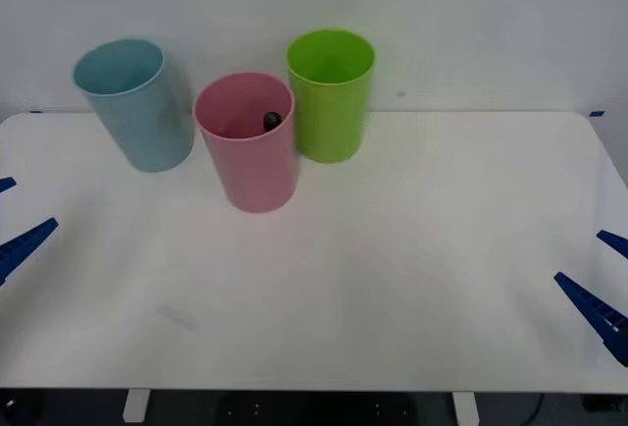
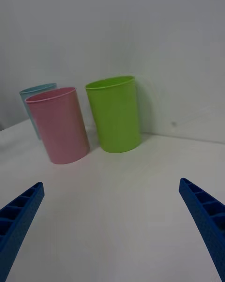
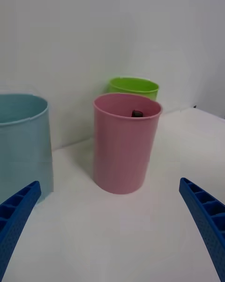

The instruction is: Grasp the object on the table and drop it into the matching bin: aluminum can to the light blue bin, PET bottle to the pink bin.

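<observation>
Showing no readable writing anywhere. PET bottle [image 1: 272,121] sitting inside pink bin [image 1: 250,156], black cap showing below rim. Light blue bin [image 1: 137,107] standing at pink bin's 10 o'clock, lime green bin [image 1: 331,97] at 2 o'clock. Left claw [image 1: 8,218] and right claw [image 1: 601,279] released, spread, at white surface [image 1: 392,269] edges.

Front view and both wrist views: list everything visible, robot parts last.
table: one, white, carrying all three bins.
light blue bin: one, pale blue, back left.
pink bin: one, pink, between and slightly ahead of the other two.
PET bottle: one, black cap showing, inside the pink bin.
lime green bin: one, green, right of the pink.
left end effector: blue, open, left table edge.
right end effector: blue, open, right edge.
</observation>
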`<state>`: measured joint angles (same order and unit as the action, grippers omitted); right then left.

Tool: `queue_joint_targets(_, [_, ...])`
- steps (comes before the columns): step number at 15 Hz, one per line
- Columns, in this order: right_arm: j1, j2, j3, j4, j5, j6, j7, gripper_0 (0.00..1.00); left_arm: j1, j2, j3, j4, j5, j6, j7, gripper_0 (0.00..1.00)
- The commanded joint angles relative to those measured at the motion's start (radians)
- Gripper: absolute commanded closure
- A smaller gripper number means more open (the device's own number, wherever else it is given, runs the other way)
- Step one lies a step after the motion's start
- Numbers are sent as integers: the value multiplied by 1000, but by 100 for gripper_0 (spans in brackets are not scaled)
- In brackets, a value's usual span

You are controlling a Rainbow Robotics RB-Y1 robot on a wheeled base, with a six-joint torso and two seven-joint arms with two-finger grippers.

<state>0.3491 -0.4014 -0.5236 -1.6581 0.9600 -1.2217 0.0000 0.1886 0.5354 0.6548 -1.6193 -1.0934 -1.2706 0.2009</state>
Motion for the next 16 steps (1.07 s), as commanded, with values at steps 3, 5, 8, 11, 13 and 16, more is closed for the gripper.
queue_joint_targets(3, [0,0,0,0,0,0,0,0,120,0,6,-2,41,-10,-38,0])
queue_joint_targets(5, [0,0,0,0,0,0,0,0,149,0,3,-2,59,-12,-43,0])
queue_joint_targets(8, [0,0,0,0,0,0,0,0,160,0,-3,1,67,-13,-52,0])
queue_joint_targets(11, [0,0,0,0,0,0,0,0,172,0,-9,1,70,-13,-55,0])
queue_joint_targets(13, [0,0,0,0,0,0,0,0,176,0,-9,1,72,-13,-57,0])
queue_joint_targets(16, [0,0,0,0,0,0,0,0,181,0,-12,-2,72,-13,-57,0])
